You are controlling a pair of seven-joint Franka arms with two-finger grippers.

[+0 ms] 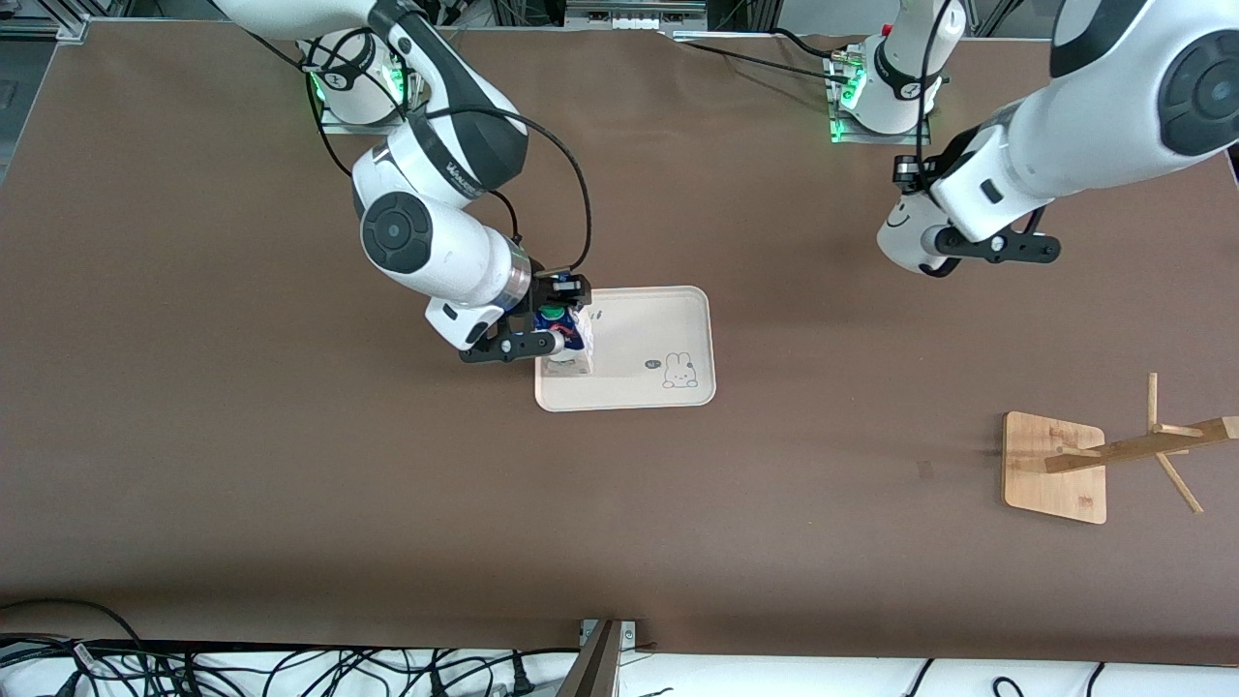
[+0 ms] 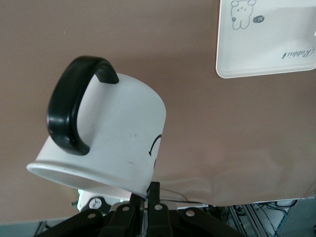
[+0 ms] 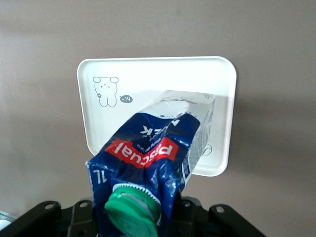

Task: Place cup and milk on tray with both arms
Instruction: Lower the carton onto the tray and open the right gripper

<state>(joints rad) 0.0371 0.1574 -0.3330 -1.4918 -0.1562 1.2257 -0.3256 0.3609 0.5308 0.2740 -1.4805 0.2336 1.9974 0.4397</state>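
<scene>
Your right pincer (image 1: 559, 327) sits left of centre in the front view, over the tray's (image 1: 668, 329) end toward the right arm, pinching the milk (image 1: 571, 341) by its top. The arm's wrist covers most of the carton there; only the green cap, a strip of blue and the pale base show. In the right wrist view the milk (image 3: 163, 148) hangs tilted above the tray (image 3: 148, 79), its base over the surface; whether it touches the tray cannot be told, and the fingers themselves show on either side of the carton's cap end.

Your left pincer (image 1: 924, 254), at the upper right of the front view, holds the cup (image 1: 902, 237) in the air over bare desk (image 1: 290, 484), well apart from the tray. In the left wrist view the fingers (image 2: 154, 197) are pinched on the cup's (image 2: 118, 133) rim; the smiley face is mostly turned out of sight, and the tray (image 2: 266, 54) is cut off at the upper right.

A wooden peg stand (image 1: 1060, 465) sits upright at the lower right, its pole cut off by the frame edge.
</scene>
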